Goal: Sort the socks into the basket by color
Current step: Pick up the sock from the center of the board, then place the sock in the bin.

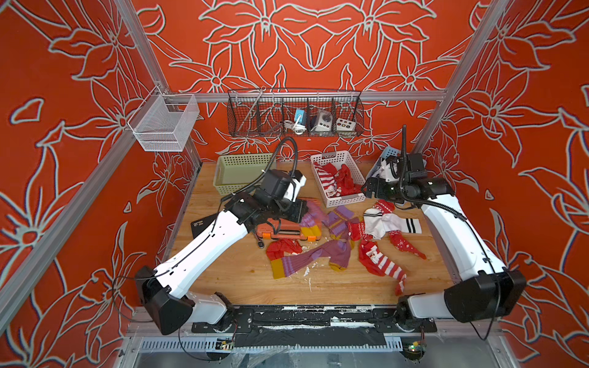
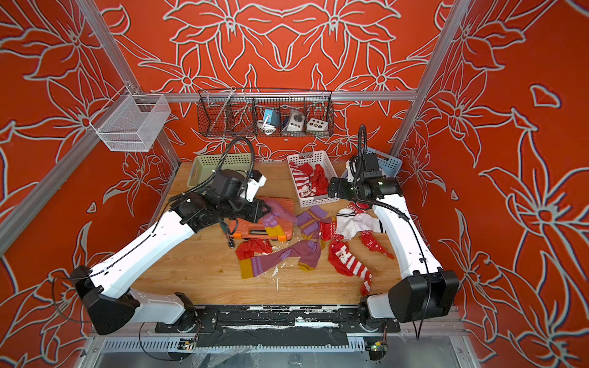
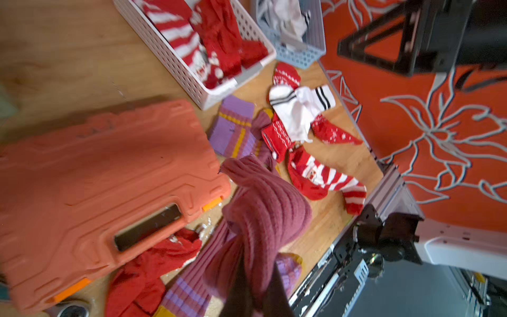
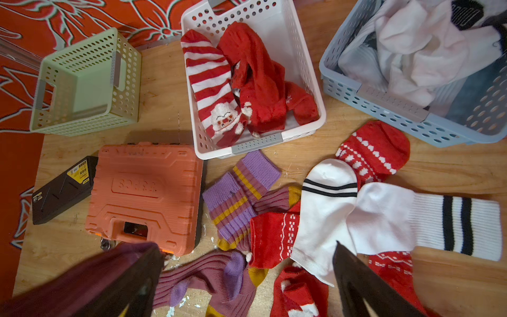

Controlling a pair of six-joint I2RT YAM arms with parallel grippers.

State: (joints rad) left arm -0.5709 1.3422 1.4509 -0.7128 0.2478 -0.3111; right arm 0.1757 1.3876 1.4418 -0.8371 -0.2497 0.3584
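**Purple sock pinched by the left arm**

One purple sock hangs bunched from the left gripper, whose jaws are closed tightly on it. Only the left wrist view shows this pinch (in both top views the wrist covers the jaws). The sock hangs at the edge of the orange case. Other socks lie loose on the table. The right gripper is spread wide above them and holds nothing. Some red socks lie in the white basket. The right wrist view alone shows clearly the white ones in the blue basket.
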